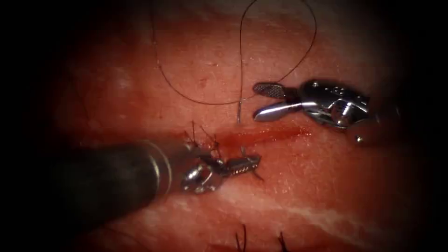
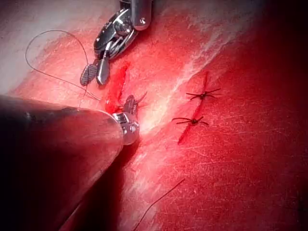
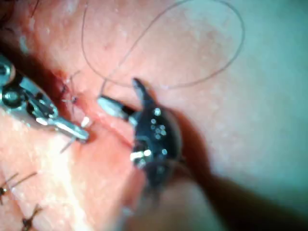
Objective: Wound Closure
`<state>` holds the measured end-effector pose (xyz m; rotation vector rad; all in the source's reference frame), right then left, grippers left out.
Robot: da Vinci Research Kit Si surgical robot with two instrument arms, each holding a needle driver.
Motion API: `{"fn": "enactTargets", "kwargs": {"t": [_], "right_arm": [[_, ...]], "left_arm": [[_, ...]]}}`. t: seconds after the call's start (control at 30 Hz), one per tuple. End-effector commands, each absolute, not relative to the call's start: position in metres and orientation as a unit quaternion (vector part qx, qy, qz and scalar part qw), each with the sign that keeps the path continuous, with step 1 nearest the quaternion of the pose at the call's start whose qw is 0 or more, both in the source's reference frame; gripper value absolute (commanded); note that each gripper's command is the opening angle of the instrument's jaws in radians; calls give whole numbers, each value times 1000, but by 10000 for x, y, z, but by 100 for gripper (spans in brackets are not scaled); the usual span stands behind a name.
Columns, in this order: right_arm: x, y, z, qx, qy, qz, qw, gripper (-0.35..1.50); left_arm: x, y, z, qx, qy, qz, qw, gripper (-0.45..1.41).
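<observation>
two tools, one needle (image 1: 239, 111) | right tool (image 1: 255, 101) jaws wide apart, empty | left tool (image 1: 255, 161) jaws closed, grasp unclear

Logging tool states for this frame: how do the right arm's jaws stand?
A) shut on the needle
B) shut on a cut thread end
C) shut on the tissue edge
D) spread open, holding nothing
D: the right tool has its jaws spread apart above the cut, nothing between them; the thread loops nearby.

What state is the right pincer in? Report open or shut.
Open: the right pincer has its two jaws spread apart above the cut, holding nothing.
</observation>
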<state>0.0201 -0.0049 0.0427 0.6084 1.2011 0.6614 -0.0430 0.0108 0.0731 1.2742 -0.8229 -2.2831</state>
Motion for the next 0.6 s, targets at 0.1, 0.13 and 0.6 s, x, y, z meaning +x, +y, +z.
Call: {"fn": "enactTargets", "kwargs": {"t": [0.1,0.13,0.6], "right_arm": [[203,-60,433,279,545,301,731,101],[203,-60,433,279,545,301,731,101],[190,-63,427,283,545,298,731,101]], "left_arm": [[-438,106,724,488,-262,-816,162,-45],[-438,108,720,497,-248,-818,151,-45],[-435,131,693,603,78,-784,-120,-45]]}}
